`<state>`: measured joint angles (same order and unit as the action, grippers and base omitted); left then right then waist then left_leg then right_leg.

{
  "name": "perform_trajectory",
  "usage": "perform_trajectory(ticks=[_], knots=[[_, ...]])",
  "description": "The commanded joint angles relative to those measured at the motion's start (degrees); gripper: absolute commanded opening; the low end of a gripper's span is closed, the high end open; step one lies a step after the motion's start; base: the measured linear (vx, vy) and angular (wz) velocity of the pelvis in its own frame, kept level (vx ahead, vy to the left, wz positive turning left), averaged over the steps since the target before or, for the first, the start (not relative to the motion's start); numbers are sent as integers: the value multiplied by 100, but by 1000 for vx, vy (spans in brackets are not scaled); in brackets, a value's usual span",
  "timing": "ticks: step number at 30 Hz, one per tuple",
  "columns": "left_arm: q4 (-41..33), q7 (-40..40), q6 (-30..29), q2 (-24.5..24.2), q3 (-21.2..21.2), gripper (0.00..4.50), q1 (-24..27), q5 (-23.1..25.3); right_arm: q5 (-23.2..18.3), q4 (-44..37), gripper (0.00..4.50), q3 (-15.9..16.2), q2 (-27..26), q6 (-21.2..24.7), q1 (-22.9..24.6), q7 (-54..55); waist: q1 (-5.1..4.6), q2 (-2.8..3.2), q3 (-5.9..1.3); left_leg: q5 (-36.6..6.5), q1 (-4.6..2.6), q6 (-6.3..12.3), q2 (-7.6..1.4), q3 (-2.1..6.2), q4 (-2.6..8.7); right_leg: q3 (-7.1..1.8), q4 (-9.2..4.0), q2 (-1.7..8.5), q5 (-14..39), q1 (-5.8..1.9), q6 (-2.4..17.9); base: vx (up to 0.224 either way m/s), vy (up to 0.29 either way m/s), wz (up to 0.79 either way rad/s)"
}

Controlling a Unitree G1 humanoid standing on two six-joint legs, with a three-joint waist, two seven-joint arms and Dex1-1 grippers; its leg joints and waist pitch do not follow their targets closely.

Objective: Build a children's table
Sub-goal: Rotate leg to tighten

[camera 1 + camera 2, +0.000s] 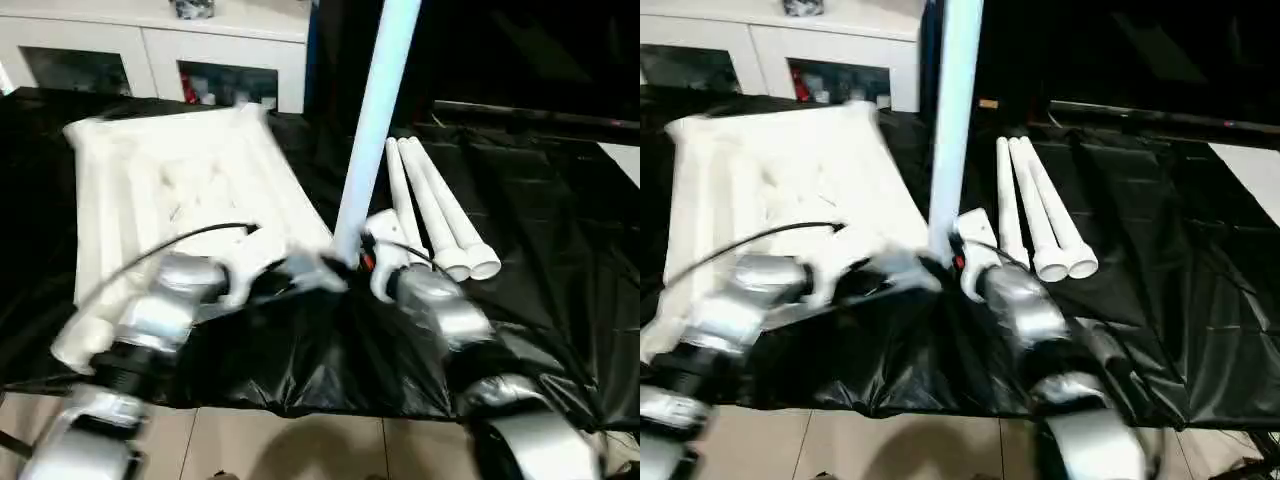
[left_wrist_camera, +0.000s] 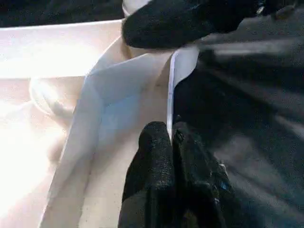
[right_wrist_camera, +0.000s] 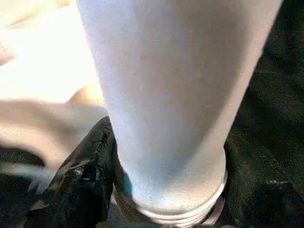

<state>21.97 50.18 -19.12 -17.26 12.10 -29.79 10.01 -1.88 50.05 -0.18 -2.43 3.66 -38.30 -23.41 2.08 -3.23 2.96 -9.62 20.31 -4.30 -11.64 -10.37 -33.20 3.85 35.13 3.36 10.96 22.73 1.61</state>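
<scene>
Left eye view: the right claw (image 1: 352,262) clasps an upright white tubular plastic leg (image 1: 374,120) at the near right corner of the white ribbed plastic top (image 1: 180,180) lying on the black-covered tabletop (image 1: 560,240). The left claw (image 2: 170,137) is pinched shut on the top's thin rim. If the leg leans, its end could jam or miss the socket.

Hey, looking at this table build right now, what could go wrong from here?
1. The upright leg stands tall at the tabletop's near corner, with the right hand around its base; if it is not seated squarely, it may tip or jam.
2. The left hand pinches only the tabletop's thin rim, so the top might slip or shift under pressure.
3. Three spare legs lie close beside the right arm and could get knocked.
</scene>
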Motion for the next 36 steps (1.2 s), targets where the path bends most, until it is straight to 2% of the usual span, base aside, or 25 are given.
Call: perform_trajectory(ticks=[1,4,6,11,13,14,17,18,23,26,27,29,36], knots=[[-285,-224,-6,436,313,0,-75,-61,35,127,325,407,-584,14,-24,-275,16,55,-338,-1571,-44,-71,-185,87,402,-318,-492,473,1796,-193,841,0,0,0],[-283,-108,101,348,371,0,-64,-98,-8,121,345,365,-559,-25,-56,-414,22,69,-353,-1219,-19,61,-172,54,383,-321,-429,455,1072,-223,1012,0,0,0],[-273,-30,167,276,381,0,-55,-106,21,120,381,377,-507,-75,-68,-494,23,67,-358,-1147,-10,88,-169,53,383,-315,-420,454,976,-243,1046,0,0,0],[-295,652,545,-170,347,0,51,-288,-22,-268,381,668,-33,-233,123,-1669,7,79,-353,-1216,12,147,-181,59,384,-312,-408,454,945,-271,1100,0,0,0],[-318,1054,648,-393,330,0,107,-413,-95,-532,381,861,265,-235,260,-2403,12,96,-347,-1223,-14,167,-187,57,382,-308,-415,447,902,-257,1136,0,0,0],[-306,1226,784,-467,334,0,120,-475,-136,-630,381,916,363,-215,305,-2665,18,79,-344,-1261,-5,199,-188,57,386,-312,-421,451,955,-270,1135,0,0,0],[-200,1507,916,-627,329,0,90,-536,-215,-835,381,1064,618,-134,380,-3299,14,88,-335,-1296,-19,177,-197,55,389,-312,-426,454,1031,-253,1185,0,0,0],[-158,1570,979,-668,331,0,75,-541,-235,-890,381,1106,687,-103,396,-3473,43,95,-338,-1348,-41,187,-196,50,378,-312,-436,450,1092,-247,1180,0,0,0],[93,2114,1257,-910,352,0,-11,-642,-203,-1068,381,1361,1056,-134,451,-4454,145,76,-329,-1328,-45,165,-218,38,392,-306,-420,446,1174,-242,1143,0,0,0],[183,2296,1375,-1013,405,0,-42,-647,-160,-1075,356,1466,1128,-91,429,-4746,178,72,-327,-1348,-47,122,-219,39,393,-306,-421,459,1254,-237,1126,0,0,0],[254,2367,1444,-1060,426,0,-69,-656,-148,-1119,348,1530,1169,-48,433,-4867,178,45,-325,-1358,-50,107,-219,40,395,-305,-430,463,1334,-236,1110,0,0,0],[307,2415,1490,-1082,433,0,-85,-648,-148,-1134,335,1564,1185,-28,432,-4915,192,56,-324,-1334,-47,96,-218,42,394,-310,-425,467,1376,-236,1089,0,0,0],[359,2365,1437,-1064,371,0,-74,-689,-181,-1167,281,1517,1090,99,477,-4808,203,45,-329,-1279,-52,73,-217,43,396,-306,-418,467,1361,-233,1081,0,0,0]])
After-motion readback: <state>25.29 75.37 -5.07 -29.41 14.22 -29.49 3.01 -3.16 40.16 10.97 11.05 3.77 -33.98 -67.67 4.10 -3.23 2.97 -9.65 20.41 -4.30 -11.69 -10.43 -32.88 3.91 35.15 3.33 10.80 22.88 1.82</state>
